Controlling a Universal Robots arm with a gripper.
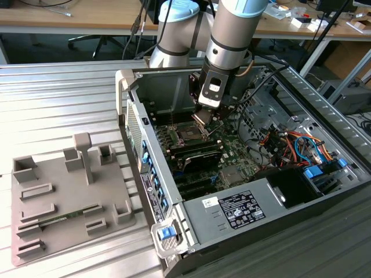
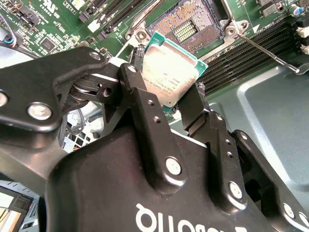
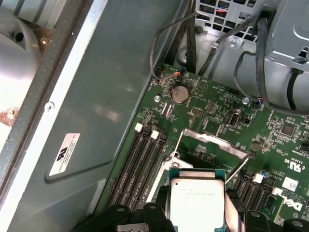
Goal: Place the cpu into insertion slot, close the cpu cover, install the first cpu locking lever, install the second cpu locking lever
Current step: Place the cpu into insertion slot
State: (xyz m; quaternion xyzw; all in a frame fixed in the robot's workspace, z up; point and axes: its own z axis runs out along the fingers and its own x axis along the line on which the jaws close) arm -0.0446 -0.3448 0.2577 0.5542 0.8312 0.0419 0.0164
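My gripper [image 1: 203, 119] hangs inside the open computer case, just above the insertion slot [image 1: 188, 132] on the green motherboard [image 1: 232, 156]. It is shut on the cpu [image 2: 169, 77], a small silver-tan square chip clamped by its edges between the black fingers [image 2: 140, 101]. In the second wrist view the insertion slot [image 2: 186, 26] lies bare, its gold contacts showing, a short way beyond the chip. The cpu cover [image 3: 215, 141] stands raised past the cpu [image 3: 197, 203]. Two thin locking levers [image 3: 178, 145] [image 3: 236, 169] stick up, unlatched.
Memory slots [image 3: 140, 164] run beside the socket, close to the grey case wall [image 3: 96, 106]. Cables [image 3: 256, 53] hang at the far end of the board. A power supply [image 1: 243, 208] fills the case's near corner. A grey fixture tray [image 1: 69, 197] lies outside on the exterior view's left.
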